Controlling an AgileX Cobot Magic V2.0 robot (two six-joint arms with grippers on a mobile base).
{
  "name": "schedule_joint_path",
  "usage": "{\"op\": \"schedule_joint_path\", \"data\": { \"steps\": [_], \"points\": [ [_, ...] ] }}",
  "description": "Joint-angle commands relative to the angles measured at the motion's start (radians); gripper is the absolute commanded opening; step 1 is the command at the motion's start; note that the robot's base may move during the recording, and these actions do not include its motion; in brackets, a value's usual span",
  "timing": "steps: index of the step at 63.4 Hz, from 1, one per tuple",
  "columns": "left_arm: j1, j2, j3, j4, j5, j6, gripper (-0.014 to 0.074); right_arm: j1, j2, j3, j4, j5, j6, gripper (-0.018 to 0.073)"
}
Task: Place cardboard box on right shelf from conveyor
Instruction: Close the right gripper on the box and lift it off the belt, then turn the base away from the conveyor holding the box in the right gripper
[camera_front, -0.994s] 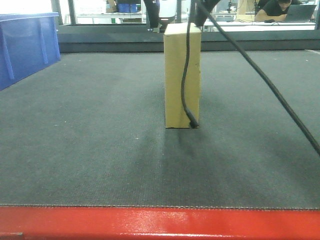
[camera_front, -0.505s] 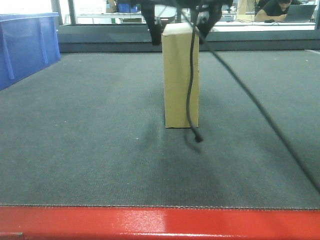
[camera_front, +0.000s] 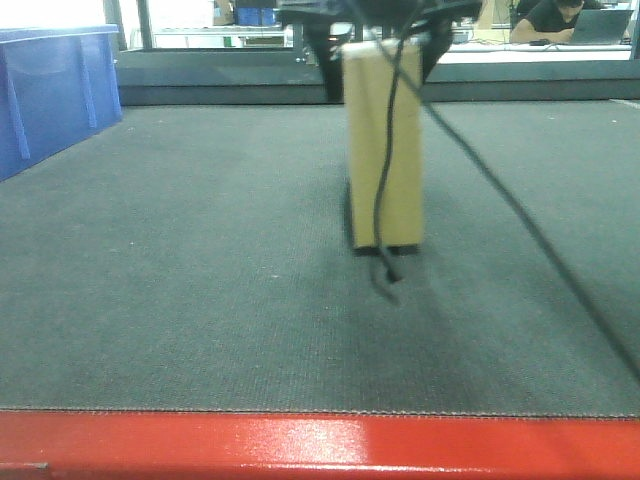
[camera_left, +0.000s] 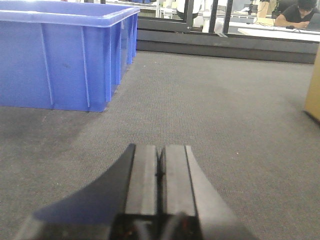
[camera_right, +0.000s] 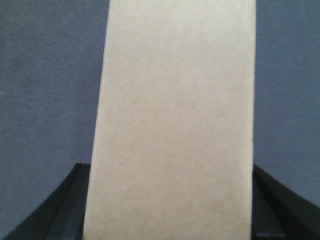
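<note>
- The cardboard box (camera_front: 383, 150) hangs upright just off the conveyor (camera_front: 180, 280), well apart from the blue bin (camera_front: 55, 90). Its base has just cleared the belt.
- The right tool (camera_front: 380, 80) grasps the box's top end, with a dark finger flush against each side.
- The left tool (camera_left: 161, 150) is clenched on nothing and sits low over the belt, nearer the blue bin.
- The pickup looks just secured. The lift has begun; the rest of the carry and the placing on the right shelf, which is out of view, are left to do.

No readable text, labels or numbers, cardboard box (camera_front: 384, 150) faces plain, blue bin (camera_left: 60, 55) unmarked
</note>
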Motion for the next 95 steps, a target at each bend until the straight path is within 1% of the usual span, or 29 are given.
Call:
{"op": "schedule_joint_path", "data": {
  "steps": [1, 9, 15, 21, 27, 34, 44, 53, 59, 81, 89, 95],
  "points": [
    [-0.006, -0.012, -0.003, -0.009, -0.091, -0.007, -0.0119, -0.022, -0.108, -0.036, -0.004, -0.033, -0.086, 0.0196],
    [-0.006, -0.012, -0.003, -0.009, -0.091, -0.007, -0.0119, -0.047, -0.146, 0.014, 0.083, -0.081, -0.226, 0.0195],
    [-0.006, -0.012, -0.003, -0.009, -0.091, -0.007, -0.0119, -0.067, -0.195, 0.133, 0.147, -0.182, -0.327, 0.0195],
    [-0.006, -0.012, -0.003, -0.009, -0.091, -0.007, -0.0119, -0.089, -0.26, 0.282, 0.17, -0.287, -0.361, 0.0195],
    [-0.006, -0.012, -0.003, -0.009, -0.091, -0.007, -0.0119, -0.119, -0.346, 0.432, 0.177, -0.373, -0.361, 0.0195],
    [-0.006, -0.012, -0.003, -0.009, -0.091, -0.007, -0.0119, -0.16, -0.468, 0.574, 0.179, -0.42, -0.361, 0.0195],
    [-0.006, -0.012, -0.003, -0.009, -0.091, -0.007, -0.0119, -0.229, -0.671, 0.711, 0.179, -0.393, -0.369, 0.0195],
    [-0.006, -0.012, -0.003, -0.009, -0.091, -0.007, -0.0119, -0.282, -0.85, 0.8, 0.18, -0.344, -0.415, 0.0195],
    [-0.006, -0.012, -0.003, -0.009, -0.091, -0.007, -0.0119, -0.311, -0.965, 0.863, 0.18, -0.335, -0.424, 0.0195],
    [-0.006, -0.012, -0.003, -0.009, -0.091, -0.007, -0.0119, -0.318, -1.403, 1.171, 0.181, -0.348, -0.423, 0.0195],
    [-0.006, -0.012, -0.003, -0.009, -0.091, -0.007, -0.0119, -0.318, -1.526, 1.225, 0.181, -0.346, -0.422, 0.0195],
    [-0.006, -0.012, -0.003, -0.009, -0.091, -0.007, -0.0119, -0.318, -1.585, 1.232, 0.188, -0.346, -0.42, 0.0195]
  ]
}}
